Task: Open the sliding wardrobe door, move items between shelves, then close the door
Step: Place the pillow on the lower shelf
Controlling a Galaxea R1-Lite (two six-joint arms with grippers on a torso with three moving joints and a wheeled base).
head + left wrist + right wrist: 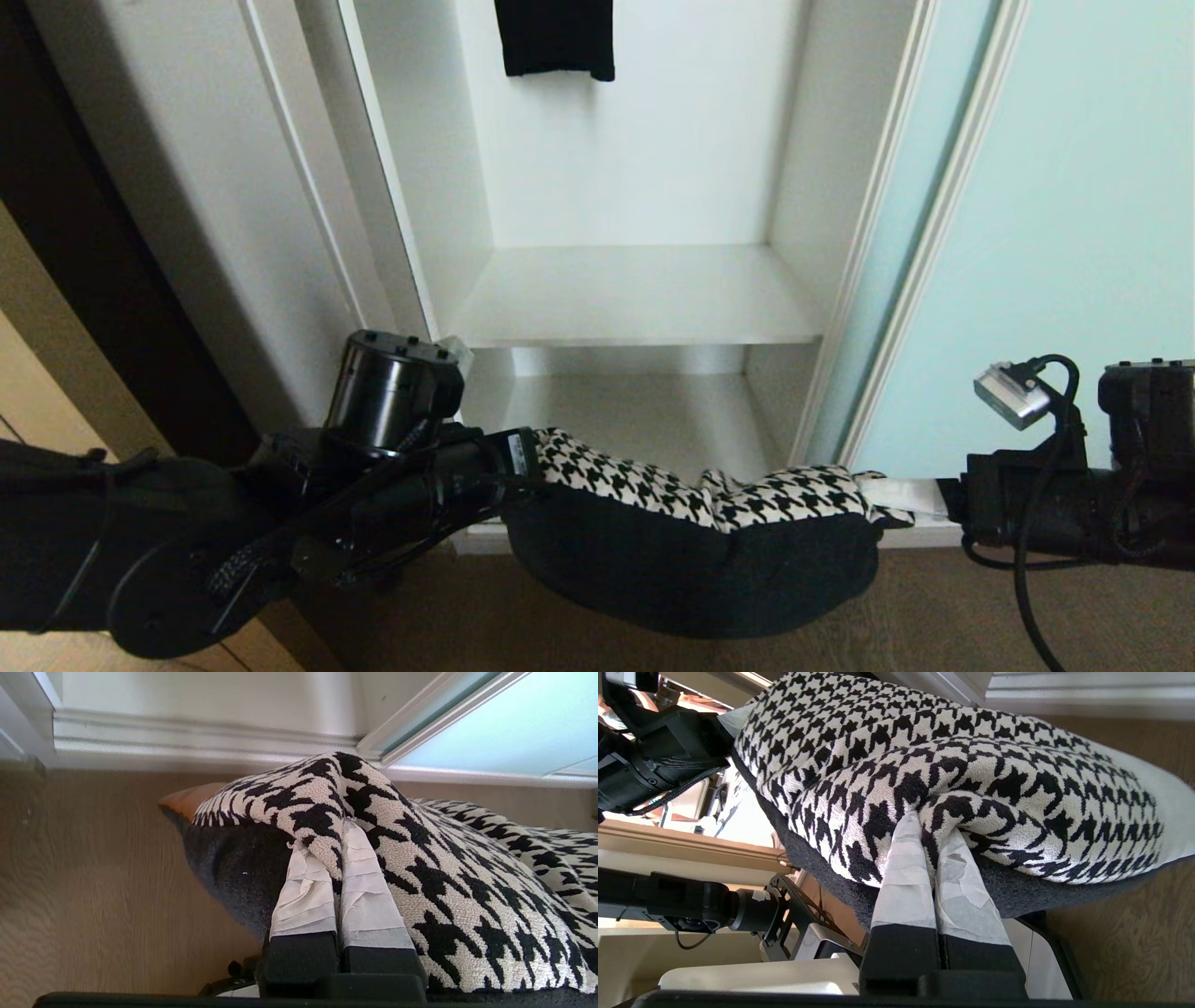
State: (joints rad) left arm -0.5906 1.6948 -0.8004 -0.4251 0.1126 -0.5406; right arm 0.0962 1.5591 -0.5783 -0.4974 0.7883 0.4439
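Observation:
The cushion [691, 551], houndstooth on top and black underneath, hangs sagging between my two grippers in front of the open wardrobe, above the floor. My left gripper [327, 851] is shut on a fold of fabric at the cushion's [467, 882] left edge. On the opposite edge my right gripper [931, 833] pinches the houndstooth cloth of the cushion [952, 756]. The sliding wardrobe door [1074, 233], aqua frosted glass, stands pushed aside to the right. Two white shelves show inside: an upper one [635, 299] and a lower one [616, 411], both bare.
A black garment [555, 37] hangs at the top of the compartment. A white side panel [215, 187] borders the opening on the left. The ridged floor track [187, 742] runs along the wardrobe's foot, with wood floor [934, 607] beneath the cushion.

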